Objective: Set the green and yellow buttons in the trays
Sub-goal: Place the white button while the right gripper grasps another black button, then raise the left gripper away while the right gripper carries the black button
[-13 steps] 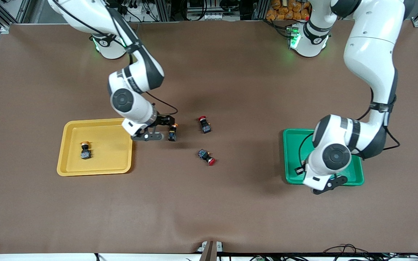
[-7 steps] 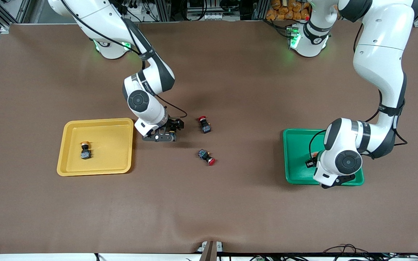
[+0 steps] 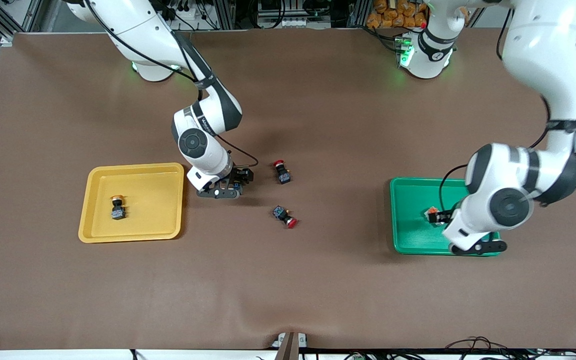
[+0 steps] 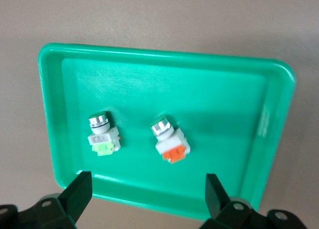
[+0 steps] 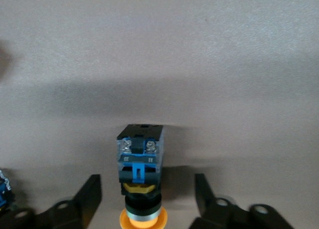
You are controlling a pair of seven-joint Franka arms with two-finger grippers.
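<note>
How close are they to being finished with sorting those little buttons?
Nearly done. The green tray holds both white-bodied buttons, green and orange, under the open left gripper. The yellow tray holds one yellow-capped button. The open right gripper straddles the last yellow-capped button on the table beside the yellow tray; grasping and placing remain.

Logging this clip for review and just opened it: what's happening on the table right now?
The right arm's tool is down on the brown table beside the shallow yellow plastic tray, open around a black-bodied push-button with a yellow-orange cap. One such button already lies in that tray. The left arm's tool is open above the shallow green plastic tray, where two square white-bodied buttons lie, one green-marked, one orange-marked. Two red-capped black buttons lie on the table between the trays.
</note>
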